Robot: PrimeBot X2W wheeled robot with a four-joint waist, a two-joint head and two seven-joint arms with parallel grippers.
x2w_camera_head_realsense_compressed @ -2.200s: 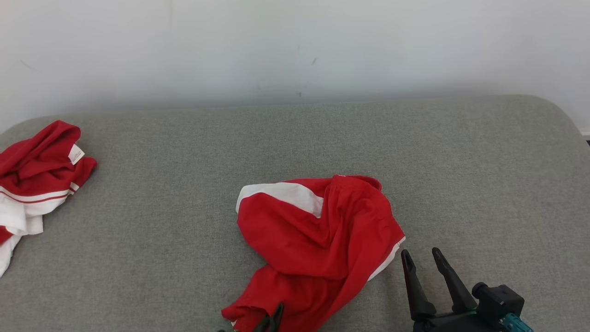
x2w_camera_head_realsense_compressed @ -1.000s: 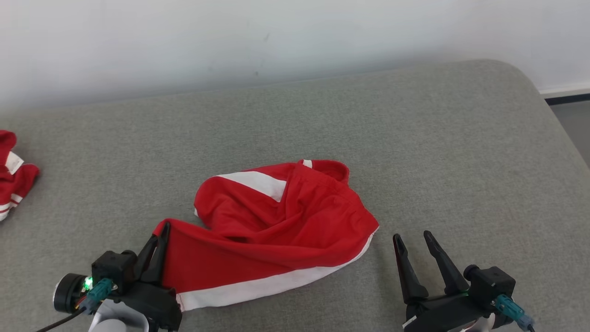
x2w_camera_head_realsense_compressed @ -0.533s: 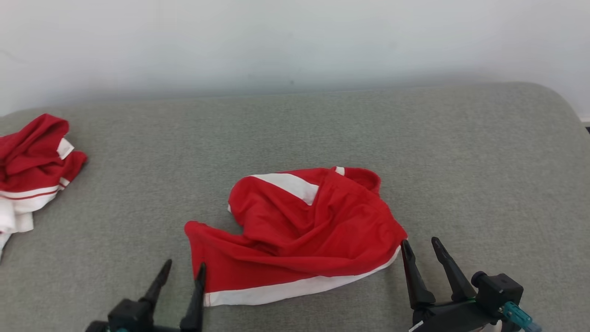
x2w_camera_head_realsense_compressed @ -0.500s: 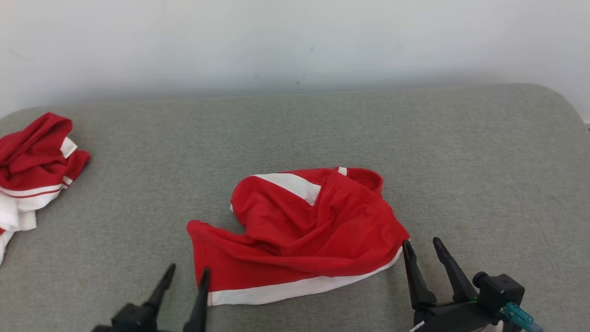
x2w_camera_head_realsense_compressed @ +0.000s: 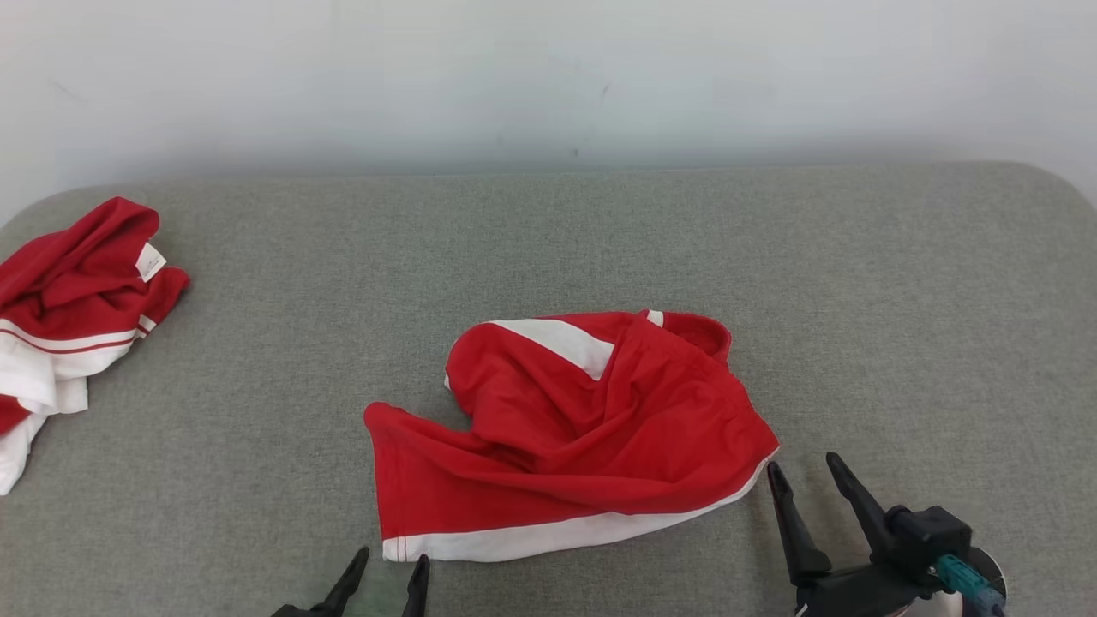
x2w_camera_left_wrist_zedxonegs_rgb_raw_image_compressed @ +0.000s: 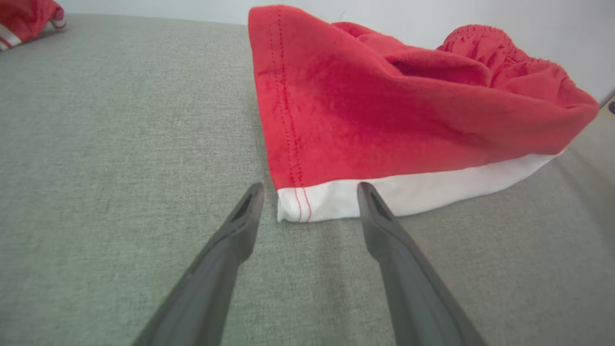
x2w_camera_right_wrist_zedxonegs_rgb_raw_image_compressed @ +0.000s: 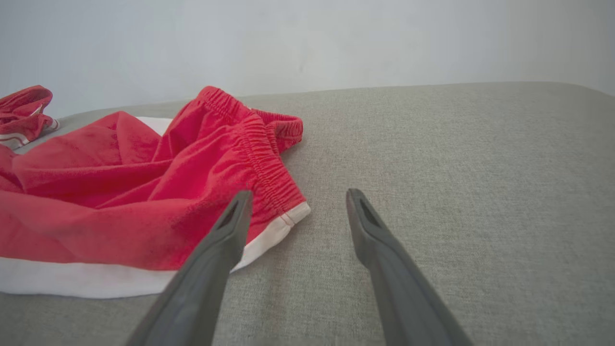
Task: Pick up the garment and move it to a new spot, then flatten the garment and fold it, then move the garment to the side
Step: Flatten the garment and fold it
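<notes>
Head view: your left gripper stands wide open and empty, tips just short of the red shorts' white hem corner. Your right gripper is spread wide too, holding nothing, beside the shorts' right edge. The jersey lies crumpled at the grey cushion's far left, well apart.

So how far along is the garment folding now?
Still early: red shorts placed centrally on the grey cushion, partly spread. In hand: nothing; left claw open at their white-hemmed corner, right claw open by the other edge. Left: smoothing, folding, setting aside; the jersey lies crumpled far left.
</notes>
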